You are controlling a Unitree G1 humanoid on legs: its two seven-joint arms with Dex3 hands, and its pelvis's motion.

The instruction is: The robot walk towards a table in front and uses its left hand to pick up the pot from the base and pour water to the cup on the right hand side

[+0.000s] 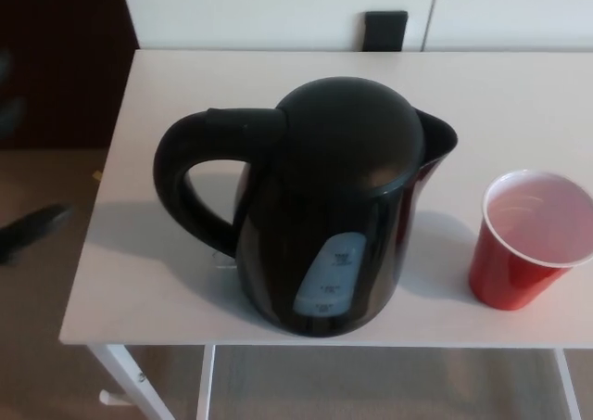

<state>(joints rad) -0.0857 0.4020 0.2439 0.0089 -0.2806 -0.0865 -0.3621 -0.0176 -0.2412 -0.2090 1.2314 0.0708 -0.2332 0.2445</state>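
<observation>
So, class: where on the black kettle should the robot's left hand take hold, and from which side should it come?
Probably by the looped handle of the kettle, coming from the robot's left. The loop juts out toward that side with an open gap for fingers, and the spout already faces the red cup.

We see a white desk (157, 281) carrying a black pot (324, 207) near its front edge, a red cup (528, 244) standing apart beside it.

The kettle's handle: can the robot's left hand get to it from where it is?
Probably yes. The kettle turns its handle toward the left, where a blurred dark shape, likely the left hand, shows beside the table. Nothing stands between them.
</observation>
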